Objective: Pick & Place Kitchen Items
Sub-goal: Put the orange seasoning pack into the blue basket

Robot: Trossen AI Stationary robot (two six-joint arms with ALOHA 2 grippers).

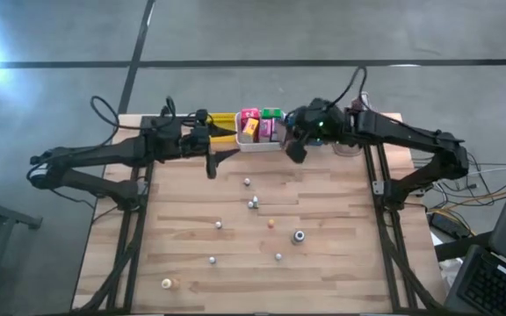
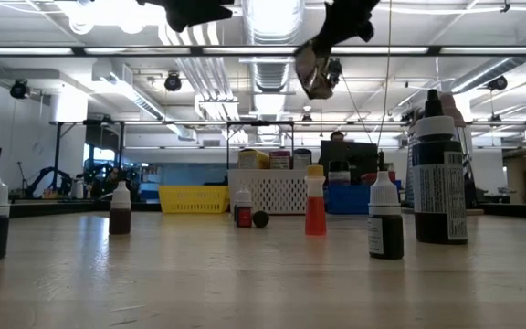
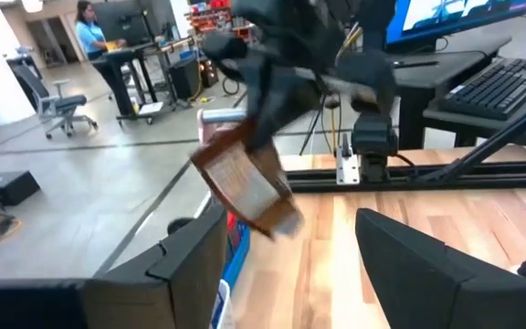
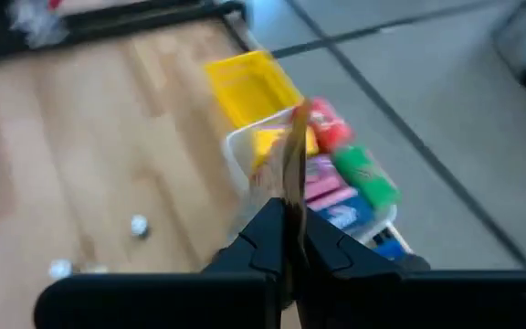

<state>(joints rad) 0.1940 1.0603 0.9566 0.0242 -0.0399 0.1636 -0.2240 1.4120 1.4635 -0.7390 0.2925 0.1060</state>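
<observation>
1. Nearest the low camera, small dropper bottles (image 2: 384,219) stand scattered on the wooden table (image 1: 323,281).
2. Left gripper (image 1: 211,163) hovers near the yellow bin (image 1: 223,122), fingers spread, empty.
3. Right gripper (image 4: 287,239) is pinched on a thin brown packet (image 4: 290,169), held edge-on above the white bin (image 1: 262,143), long axis running away from the fingers.
4. Risk: the narrow edge grip could let the packet slip or twist and land outside the bin.

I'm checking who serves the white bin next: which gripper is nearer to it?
Right. The right gripper, shut on a brown packet, hangs at the white bin's right end; the left gripper sits farther off, beyond its left end by the yellow bin.
</observation>
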